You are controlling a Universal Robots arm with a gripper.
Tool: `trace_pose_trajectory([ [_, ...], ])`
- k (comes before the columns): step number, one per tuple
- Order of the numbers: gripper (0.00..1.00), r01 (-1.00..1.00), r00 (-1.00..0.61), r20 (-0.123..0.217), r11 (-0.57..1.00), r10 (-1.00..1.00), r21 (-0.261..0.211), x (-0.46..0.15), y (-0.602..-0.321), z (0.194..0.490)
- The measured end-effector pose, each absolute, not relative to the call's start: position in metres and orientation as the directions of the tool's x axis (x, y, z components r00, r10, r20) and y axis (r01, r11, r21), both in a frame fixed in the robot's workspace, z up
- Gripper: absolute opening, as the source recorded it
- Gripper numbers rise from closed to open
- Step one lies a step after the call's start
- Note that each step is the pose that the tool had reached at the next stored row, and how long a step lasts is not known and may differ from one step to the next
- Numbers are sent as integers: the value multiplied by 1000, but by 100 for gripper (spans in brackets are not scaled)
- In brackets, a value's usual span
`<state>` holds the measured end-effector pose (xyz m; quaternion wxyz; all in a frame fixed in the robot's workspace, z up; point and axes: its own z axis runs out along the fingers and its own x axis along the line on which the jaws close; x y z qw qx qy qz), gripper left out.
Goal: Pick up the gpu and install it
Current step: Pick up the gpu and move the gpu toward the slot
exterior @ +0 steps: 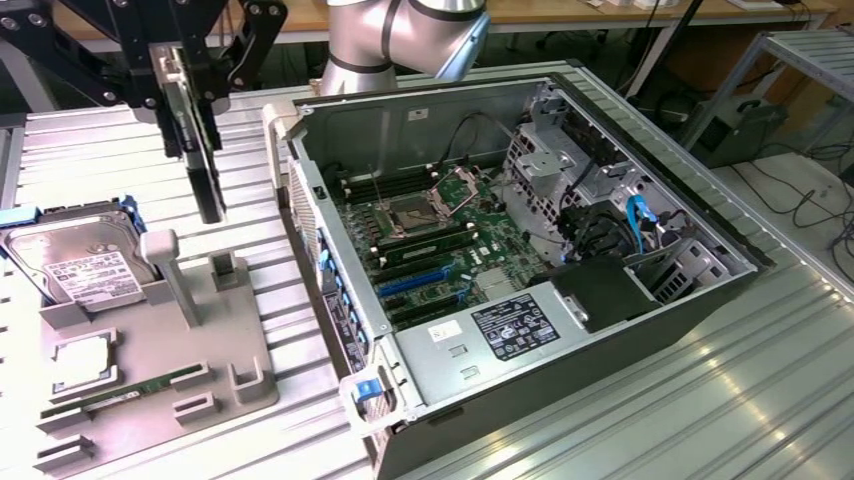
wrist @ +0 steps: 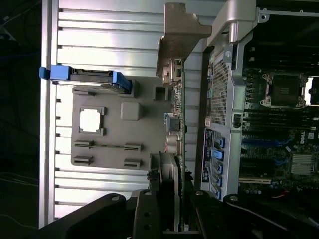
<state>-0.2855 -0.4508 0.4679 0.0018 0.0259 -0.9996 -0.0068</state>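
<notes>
Currently the gpu is gripped edge-on, upright, by the closed end effector, bracket end away from the grip. It is held clear above the grey tray, approx. 10 o'clock of the open pc case, prob. to avoid snagging.

The card clamped in the gripper hangs in open air above the gray tray, apart from its upright post and the hard drive. The computer case's near wall stands between the card and the motherboard. Inside, the blue slots lie open from above. A drive cage, blue cables and a black box crowd the far side.
</notes>
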Motion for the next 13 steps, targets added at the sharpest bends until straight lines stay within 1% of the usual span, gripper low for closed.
trace_pose_trajectory([
  [13, 28, -52, -999, 3, 999, -52, 14, -275, -451, 468],
])
